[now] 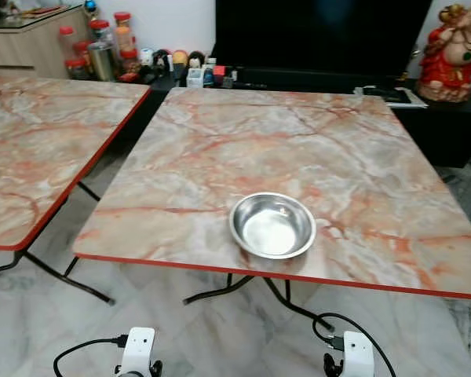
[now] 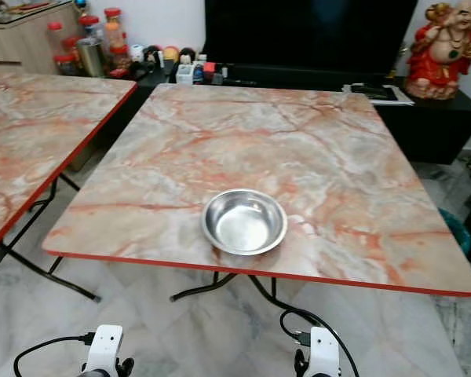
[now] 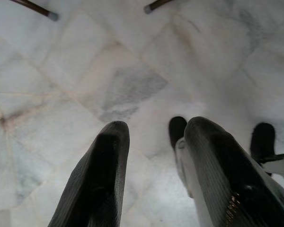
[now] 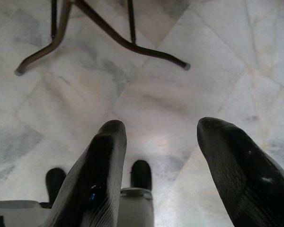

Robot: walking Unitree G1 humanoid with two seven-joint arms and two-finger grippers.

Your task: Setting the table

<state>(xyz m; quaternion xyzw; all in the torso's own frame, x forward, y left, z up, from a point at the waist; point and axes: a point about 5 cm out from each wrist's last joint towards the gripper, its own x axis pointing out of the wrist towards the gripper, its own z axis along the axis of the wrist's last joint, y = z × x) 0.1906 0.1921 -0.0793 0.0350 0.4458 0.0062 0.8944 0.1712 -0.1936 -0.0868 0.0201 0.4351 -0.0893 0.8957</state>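
A shiny steel bowl (image 1: 272,225) sits empty near the front edge of the marble-patterned table (image 1: 314,149) with a red rim. Both arms hang low in front of the table, their white wrists at the bottom of the eye views. My left gripper (image 3: 154,130) is open over the marble floor with nothing between its fingers. My right gripper (image 4: 161,130) is open too, pointing down at the floor near the table's legs (image 4: 109,35).
A second marble table (image 1: 39,141) stands to the left, separated by a narrow gap. Behind are a black TV stand with a dark screen (image 1: 322,35), jars (image 1: 102,47) and small items, and a red figurine (image 1: 455,51) at the back right.
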